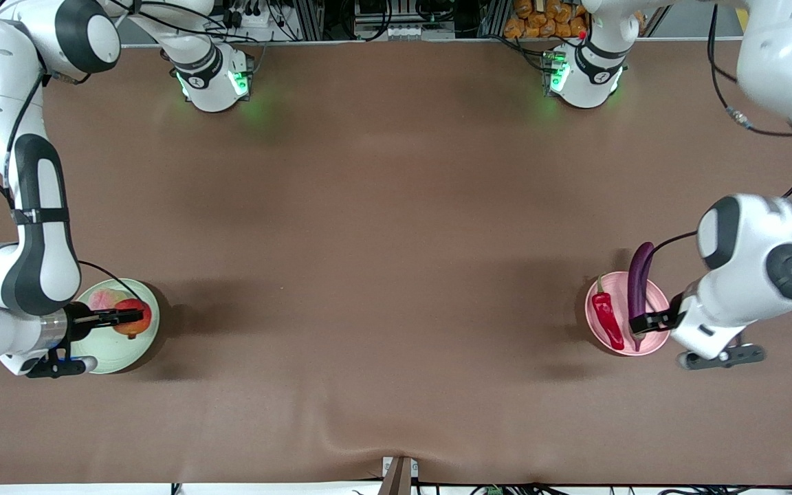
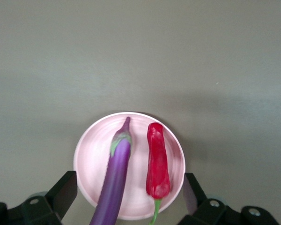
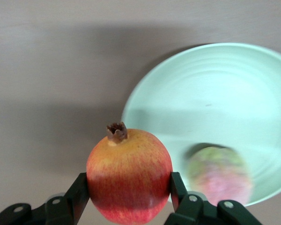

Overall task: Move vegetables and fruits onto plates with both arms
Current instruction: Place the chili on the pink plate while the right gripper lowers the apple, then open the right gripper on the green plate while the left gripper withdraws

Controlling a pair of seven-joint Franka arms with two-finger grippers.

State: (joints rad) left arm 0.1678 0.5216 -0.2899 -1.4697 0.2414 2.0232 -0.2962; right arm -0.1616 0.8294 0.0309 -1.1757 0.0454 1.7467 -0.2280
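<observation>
The right tool (image 1: 131,316) is clenched on the red-orange fruit (image 3: 129,173), one finger on each flank and the dry crown pointing away from the wrist. It hangs over the pale green plate (image 1: 121,354), at the edge nearest the tabletop's middle. In the right wrist view the fruit appears to sit partly out past the rim. The pink-green fuzzy fruit (image 1: 104,299) already rests on the plate, just beside it, toward the robots' bases.

To finish this step well, I would carry the fruit further over bare plate and keep it off the fuzzy one. Then lower it until it sits, and only then let go. A round fruit dropped at the rim is likely to roll onto the tabletop (image 1: 396,240).

The left tool (image 1: 649,322) is spread wide and grips nothing, its fingers standing either side of the purple eggplant (image 2: 117,178). The eggplant lies on the pale pink plate (image 2: 91,159) at the left arm's end of the tabletop. One tip overhangs the rim toward the bases. The red chili pepper (image 2: 158,161) lies alongside it. A straight lift would avoid nudging the eggplant.
</observation>
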